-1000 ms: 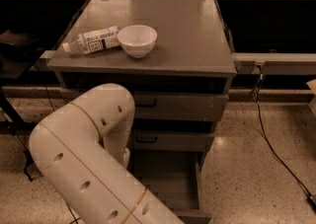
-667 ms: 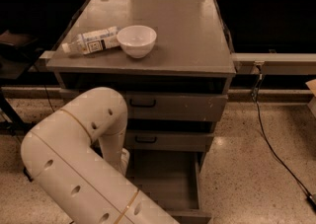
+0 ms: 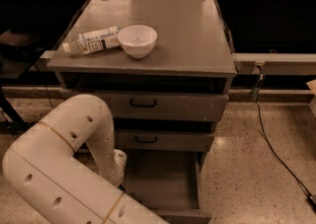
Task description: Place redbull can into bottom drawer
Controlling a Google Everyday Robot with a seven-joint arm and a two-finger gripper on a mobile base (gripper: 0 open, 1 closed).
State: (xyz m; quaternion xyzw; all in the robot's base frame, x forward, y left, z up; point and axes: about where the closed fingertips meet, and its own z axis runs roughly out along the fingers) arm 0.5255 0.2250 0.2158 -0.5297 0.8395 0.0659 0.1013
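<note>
The bottom drawer (image 3: pixel 168 181) is pulled open at the foot of the grey cabinet, and the part of its tray that shows is bare. My white arm bends down over the drawer's left side. The gripper (image 3: pixel 119 165) is low at the drawer's left edge, mostly hidden behind my own arm. The redbull can is hidden from view. It is not in the gripper, but I cannot tell whether it is in the drawer.
A white bowl (image 3: pixel 137 40) and a white plastic bottle (image 3: pixel 93 40) lying on its side rest on the cabinet top (image 3: pixel 187 35). The two upper drawers (image 3: pixel 163 104) are closed. A black cable (image 3: pixel 266 134) runs over the floor at the right.
My arm's elbow has swung a little to the left and down. The wrist stays low over the open drawer's left side.
</note>
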